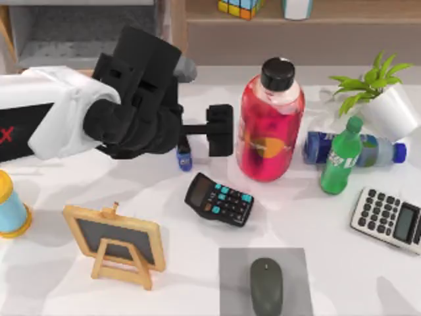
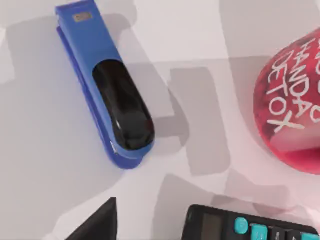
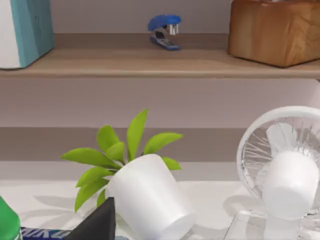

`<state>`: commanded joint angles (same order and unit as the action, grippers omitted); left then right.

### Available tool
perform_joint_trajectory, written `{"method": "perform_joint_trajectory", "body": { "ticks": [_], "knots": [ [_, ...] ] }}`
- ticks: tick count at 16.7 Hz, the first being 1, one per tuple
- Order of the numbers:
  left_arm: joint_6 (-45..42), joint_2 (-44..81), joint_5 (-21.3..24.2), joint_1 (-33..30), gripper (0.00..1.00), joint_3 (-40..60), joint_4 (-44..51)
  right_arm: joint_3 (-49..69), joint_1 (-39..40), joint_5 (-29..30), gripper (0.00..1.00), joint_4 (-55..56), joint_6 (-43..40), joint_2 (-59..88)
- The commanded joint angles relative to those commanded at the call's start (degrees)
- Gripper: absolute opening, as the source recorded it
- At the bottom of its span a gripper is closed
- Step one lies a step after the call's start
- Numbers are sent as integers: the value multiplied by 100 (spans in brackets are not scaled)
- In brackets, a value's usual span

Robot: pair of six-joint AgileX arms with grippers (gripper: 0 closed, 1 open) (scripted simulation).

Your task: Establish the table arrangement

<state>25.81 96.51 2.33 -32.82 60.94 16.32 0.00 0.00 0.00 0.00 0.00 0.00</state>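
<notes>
**Left arm poised over blue stapler on crowded white table**

My left gripper (image 1: pixel 197 130) hangs above the table (image 1: pixel 59 289) toward its back edge, left of centre, jaws spread wide with nothing between them. A blue stapler (image 1: pixel 184 158) lies flat on the surface directly beneath, its black top panel plain in the left wrist view (image 2: pixel 107 90). Just right of the fingers stands a red bottle (image 1: pixel 270 128) with a black cap; a black calculator (image 1: pixel 219 199) lies near the stapler, toward the front. Farther right, a green bottle (image 1: pixel 341 158) stands against a blue bottle (image 1: pixel 358 150) lying on its side, beside a tipped white plant pot (image 1: pixel 388 108). A grey calculator (image 1: pixel 388 219) sits at the right edge. Near the front edge rest a small wooden chalkboard easel (image 1: pixel 118 242) and a mouse (image 1: pixel 266 284) on a grey mat (image 1: pixel 231 276). My right wrist camera faces the pot (image 3: pixel 150 200), a white fan (image 3: pixel 285 170) and a shelf (image 3: pixel 150 62) carrying a second stapler (image 3: pixel 165 31); whether my right gripper's jaws are parted, I cannot tell.
</notes>
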Motion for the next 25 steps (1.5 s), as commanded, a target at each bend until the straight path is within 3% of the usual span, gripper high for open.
{"method": "perform_joint_trajectory", "body": {
  "ticks": [8, 15, 20, 25],
  "knots": [
    [-4261, -776, 1273, 3511, 100, -1614, -4336, 0, 0, 0, 100, 0, 0, 0],
    [-8193, -289, 2682, 6110, 100, -2752, -7938, 0, 0, 0, 100, 0, 0, 0],
    [-10386, 720, 3574, 7086, 100, -3318, -9619, 0, 0, 0, 100, 0, 0, 0],
    [-11604, 1674, 4092, 7392, 100, -3568, -10408, 0, 0, 0, 100, 0, 0, 0]
  ]
}}
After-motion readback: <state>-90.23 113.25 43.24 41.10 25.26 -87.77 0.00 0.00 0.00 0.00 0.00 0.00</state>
